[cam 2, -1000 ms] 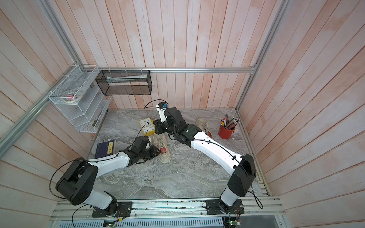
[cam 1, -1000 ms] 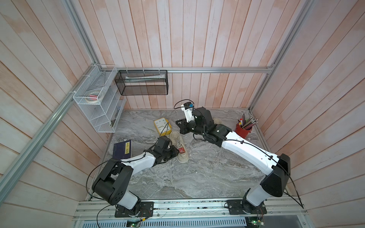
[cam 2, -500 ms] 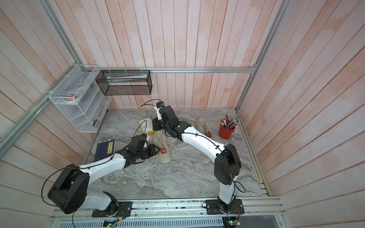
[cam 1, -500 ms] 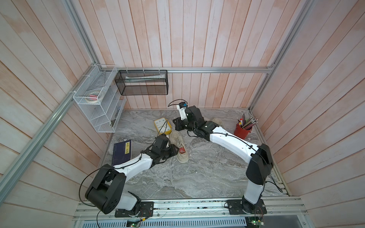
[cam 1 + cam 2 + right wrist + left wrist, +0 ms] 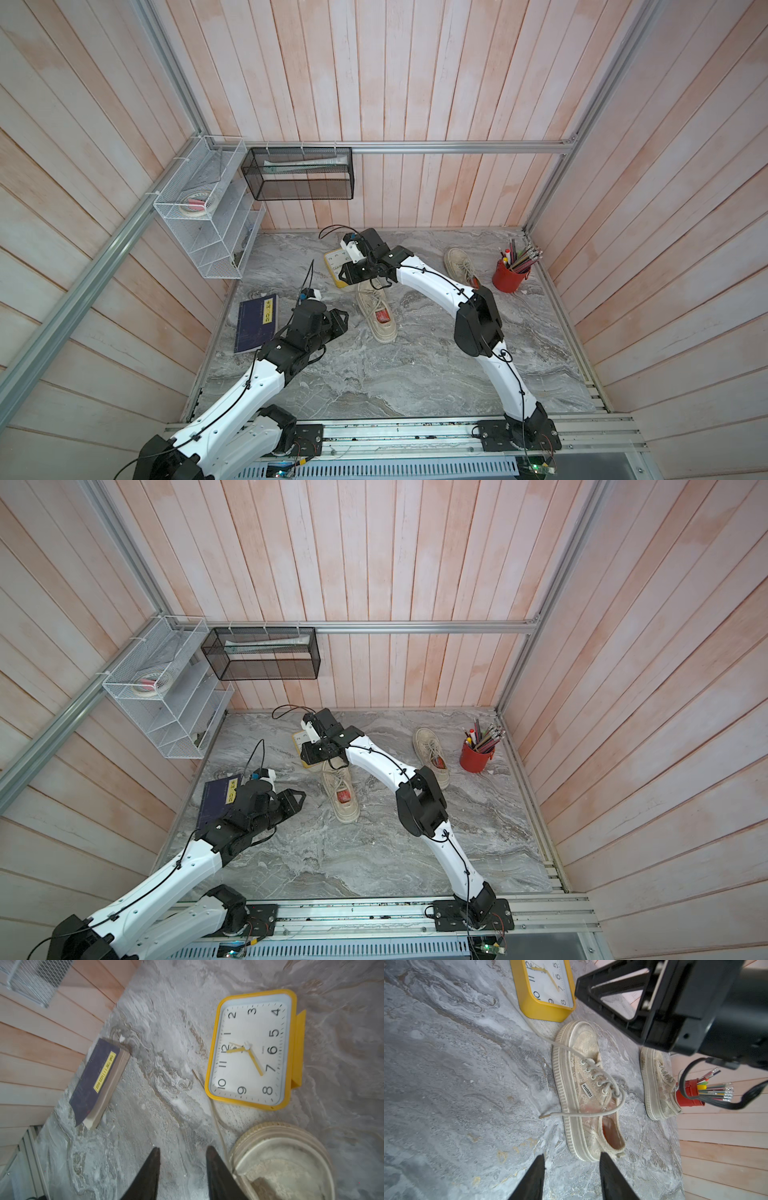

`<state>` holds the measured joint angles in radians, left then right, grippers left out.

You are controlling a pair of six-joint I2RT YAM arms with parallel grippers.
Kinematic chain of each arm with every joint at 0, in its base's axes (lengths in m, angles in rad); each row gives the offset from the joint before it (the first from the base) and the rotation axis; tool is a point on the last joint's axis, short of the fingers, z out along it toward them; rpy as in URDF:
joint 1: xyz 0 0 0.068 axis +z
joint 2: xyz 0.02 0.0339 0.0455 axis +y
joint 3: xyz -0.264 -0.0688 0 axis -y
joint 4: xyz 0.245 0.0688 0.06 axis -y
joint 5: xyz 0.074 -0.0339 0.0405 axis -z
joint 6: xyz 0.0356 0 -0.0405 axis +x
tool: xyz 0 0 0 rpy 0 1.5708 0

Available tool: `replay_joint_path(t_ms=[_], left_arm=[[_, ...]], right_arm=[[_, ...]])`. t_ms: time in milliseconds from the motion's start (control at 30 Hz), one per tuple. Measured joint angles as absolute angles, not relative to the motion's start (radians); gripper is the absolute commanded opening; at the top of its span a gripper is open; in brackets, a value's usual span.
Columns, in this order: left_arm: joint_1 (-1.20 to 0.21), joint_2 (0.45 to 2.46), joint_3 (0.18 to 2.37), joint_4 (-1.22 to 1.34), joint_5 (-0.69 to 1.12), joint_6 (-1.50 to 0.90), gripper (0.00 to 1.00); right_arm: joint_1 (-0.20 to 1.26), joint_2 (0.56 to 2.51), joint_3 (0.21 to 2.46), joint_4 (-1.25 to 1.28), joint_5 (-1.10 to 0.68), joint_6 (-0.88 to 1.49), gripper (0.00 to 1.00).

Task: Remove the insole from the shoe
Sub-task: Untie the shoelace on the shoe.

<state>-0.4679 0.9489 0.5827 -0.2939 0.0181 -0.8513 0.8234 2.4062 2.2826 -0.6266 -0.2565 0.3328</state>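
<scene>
A beige platform shoe [image 5: 376, 309] [image 5: 340, 791] lies mid-table with its toe toward the back wall. Its red insole [image 5: 383, 318] [image 5: 610, 1130] shows inside the heel opening. My left gripper [image 5: 344, 322] [image 5: 572, 1155] is open and empty, its fingers just short of the shoe's heel [image 5: 591, 1153]. My right gripper [image 5: 347, 277] [image 5: 183, 1148] is open and empty too, well above the table beside the shoe's toe [image 5: 280, 1159]. A loose lace [image 5: 216, 1118] trails along the table past one right finger.
A yellow clock [image 5: 334, 266] [image 5: 251, 1049] lies just behind the toe. A second shoe [image 5: 459, 264] and a red pencil cup [image 5: 509, 274] are at the back right. A dark book [image 5: 255, 324] lies left. A white wire rack [image 5: 208, 216] and black basket [image 5: 299, 178] hang above.
My right gripper has moved left and down to the shoe's toe and has opened. My left gripper has opened wider and drawn back a little from the shoe.
</scene>
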Motion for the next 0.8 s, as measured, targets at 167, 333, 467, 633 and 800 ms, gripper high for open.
replay_joint_path(t_ms=[167, 333, 467, 633, 800], left_arm=[[-0.465, 1.046, 0.604, -0.291, 0.056, -0.764, 0.45], [-0.479, 1.171, 0.695, -0.305, 0.070, -0.537, 0.45], [-0.496, 1.195, 0.728, -0.324, 0.063, -0.270, 0.45], [-0.496, 1.233, 0.731, -0.361, 0.075, 0.053, 0.45], [-0.495, 1.377, 0.740, -0.379, 0.076, 0.241, 0.47]], right_arm=[[0.806, 2.412, 2.329, -0.759, -0.265, 0.343, 0.42], [0.743, 2.187, 2.067, -0.702, -0.249, 0.374, 0.40], [0.686, 1.900, 1.763, -0.609, -0.179, 0.420, 0.40], [0.605, 1.584, 1.400, -0.471, -0.093, 0.500, 0.40], [0.579, 1.471, 1.220, -0.436, -0.019, 0.543, 0.40]])
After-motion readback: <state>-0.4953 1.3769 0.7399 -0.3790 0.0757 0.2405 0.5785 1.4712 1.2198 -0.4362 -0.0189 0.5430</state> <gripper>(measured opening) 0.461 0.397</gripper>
